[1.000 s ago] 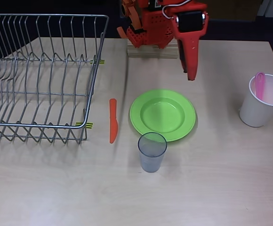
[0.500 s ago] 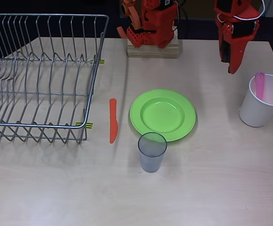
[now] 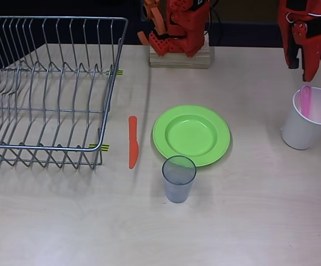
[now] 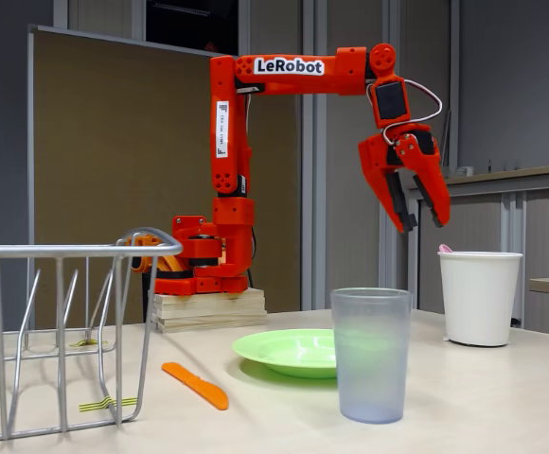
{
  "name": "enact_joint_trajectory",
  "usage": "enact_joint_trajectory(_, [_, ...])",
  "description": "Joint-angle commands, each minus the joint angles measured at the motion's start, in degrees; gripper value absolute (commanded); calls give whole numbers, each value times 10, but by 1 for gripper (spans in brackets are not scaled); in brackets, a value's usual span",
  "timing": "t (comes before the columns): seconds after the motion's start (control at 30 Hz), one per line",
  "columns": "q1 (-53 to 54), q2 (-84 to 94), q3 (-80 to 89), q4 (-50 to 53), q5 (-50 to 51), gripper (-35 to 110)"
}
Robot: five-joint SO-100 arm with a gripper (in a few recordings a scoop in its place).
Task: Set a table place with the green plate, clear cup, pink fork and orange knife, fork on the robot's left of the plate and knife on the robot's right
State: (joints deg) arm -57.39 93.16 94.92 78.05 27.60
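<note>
End effector [image 4: 424,219] open, empty, hanging high above white cup [image 3: 309,119] at table [image 3: 249,221] right edge in overhead view. Pink fork [image 3: 305,100] stands inside cup, handle up, leaning on far rim. Judged step: fetch fork. Advice: centre jaws over handle tip, descend straight, avoid cup rim, grip handle firmly, lift vertically so cup stays put. Green plate [image 3: 191,134], clear cup [image 3: 178,178], orange knife [image 3: 132,141] already laid.

green plate [image 3: 191,135] flat, centre | clear cup [image 3: 178,178] upright, near rim | orange knife [image 3: 133,142] left | pink fork [image 3: 305,101] in white cup [image 3: 307,130]
</note>
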Motion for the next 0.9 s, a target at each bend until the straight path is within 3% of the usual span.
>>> enact_joint_trajectory(0.0, [-15,-7,-21,-20,6,19])
enact_joint_trajectory(0.87, [-2,-66,-25,-101,-44,13])
